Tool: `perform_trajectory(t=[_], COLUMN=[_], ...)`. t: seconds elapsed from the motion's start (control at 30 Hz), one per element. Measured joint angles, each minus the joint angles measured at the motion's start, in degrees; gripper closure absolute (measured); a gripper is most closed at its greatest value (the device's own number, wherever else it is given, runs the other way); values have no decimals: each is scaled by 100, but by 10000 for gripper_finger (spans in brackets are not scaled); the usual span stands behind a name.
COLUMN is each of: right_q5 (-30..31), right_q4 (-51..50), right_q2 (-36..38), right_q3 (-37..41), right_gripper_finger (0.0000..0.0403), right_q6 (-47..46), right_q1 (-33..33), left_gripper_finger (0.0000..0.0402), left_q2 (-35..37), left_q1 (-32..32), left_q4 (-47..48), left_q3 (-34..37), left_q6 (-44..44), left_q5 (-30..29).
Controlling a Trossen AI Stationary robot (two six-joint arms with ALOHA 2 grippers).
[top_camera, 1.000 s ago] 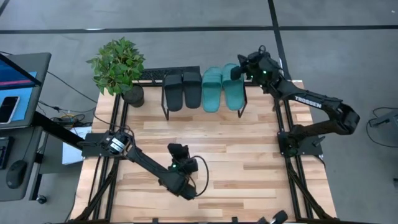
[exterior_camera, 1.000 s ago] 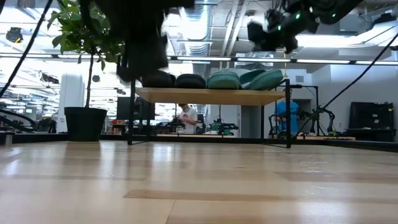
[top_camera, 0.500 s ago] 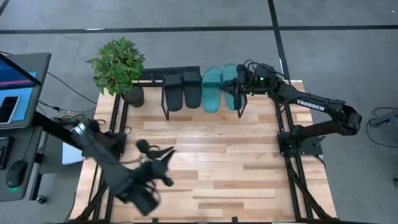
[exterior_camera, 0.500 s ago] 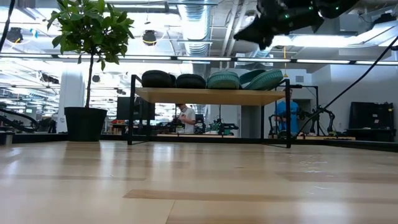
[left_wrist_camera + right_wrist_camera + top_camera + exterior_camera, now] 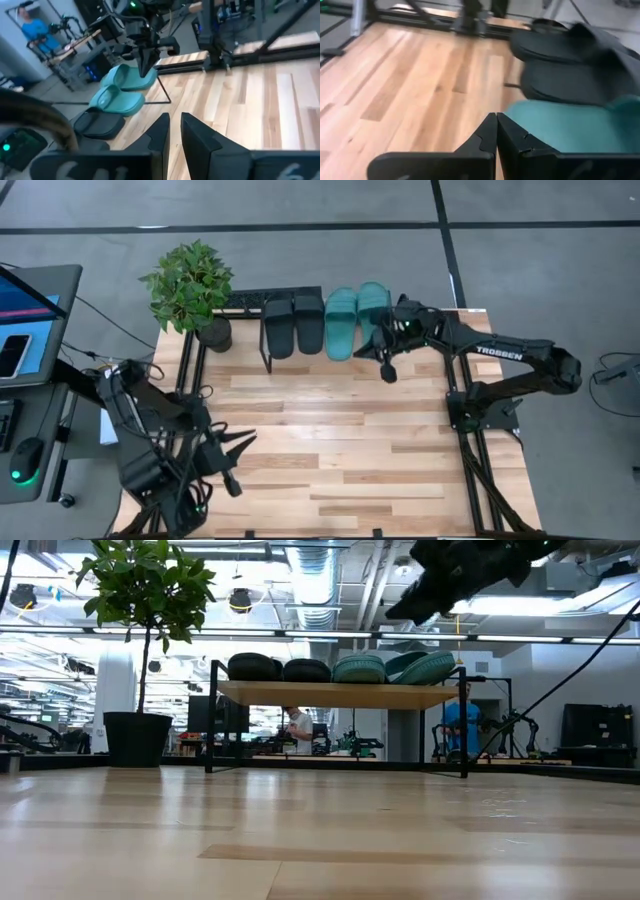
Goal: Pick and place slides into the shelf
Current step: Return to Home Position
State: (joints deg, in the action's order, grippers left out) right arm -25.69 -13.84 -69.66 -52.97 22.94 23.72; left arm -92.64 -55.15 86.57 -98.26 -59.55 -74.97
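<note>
Two black slides (image 5: pixel 293 325) and two teal slides (image 5: pixel 342 323) rest sole-down, side by side, on the shelf (image 5: pixel 340 693) at the table's far edge. The right-hand teal slide (image 5: pixel 428 667) looks tilted in the low view. My right gripper (image 5: pixel 386 370) is shut and hangs in front of the shelf's right end, above the slides (image 5: pixel 400 612) and touching nothing. My left gripper (image 5: pixel 238 460) is raised over the table's near left corner. Its fingers (image 5: pixel 167 130) stand a narrow gap apart with nothing between them.
A potted plant (image 5: pixel 188 285) stands at the table's far left corner, beside the shelf. A desk with a screen (image 5: pixel 25 310) is off the table's left edge. Bare wooden tabletop (image 5: pixel 350 440) lies between the shelf and the near edge. A person (image 5: pixel 298 728) shows in the room behind.
My left gripper has swung from the near middle of the table up and toward the near left corner, turning as it went. My right gripper has come from above the shelf's far right end toward the table's near side and tipped downward. The slides have stayed put.
</note>
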Motion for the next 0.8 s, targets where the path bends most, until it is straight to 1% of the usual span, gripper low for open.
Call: perform_trajectory(t=[0.1, 0.17, 0.23, 0.37, 0.47, 0.53, 0.63, 0.7, 0.77, 0.8], right_q5=[3, 2, 1, -43, -44, -42, 9, 10, 50, 72], right_q4=[42, 102, 91, 183, 237, 306, 554, 829, 1138, 1185], right_q2=[3, 3, 105, 523, 1018, 1437, 2201, 2774, 3356, 3697], right_q3=[0, 0, -1, -8, -9, 38, 382, 784, 1235, 1496], right_gripper_finger=[403, 403, 403, 403, 403, 403, 403, 403, 403, 403], right_q6=[144, 222, 260, 53, -293, -503, -818, -1096, -1414, -1598], right_q1=[-369, -623, -831, -991, -994, -994, -994, -963, -917, -896], left_gripper_finger=[365, 365, 365, 365, 365, 365, 365, 365, 365, 365], left_q2=[-1, 13, 14, 212, 418, 568, 712, 766, 761, 753], left_q1=[-150, -194, -197, -74, 132, 301, 488, 577, 600, 584], left_q4=[-168, -370, -366, -256, -270, -457, -957, -1575, -2468, -2948], left_q3=[476, 821, 1066, 1310, 1310, 1306, 1306, 1306, 1306, 1309], left_q6=[-125, -315, -559, -975, -920, -606, 181, 1047, 2237, 2866], left_q5=[-100, -376, -599, -941, -935, -821, -370, -44, 347, 642])
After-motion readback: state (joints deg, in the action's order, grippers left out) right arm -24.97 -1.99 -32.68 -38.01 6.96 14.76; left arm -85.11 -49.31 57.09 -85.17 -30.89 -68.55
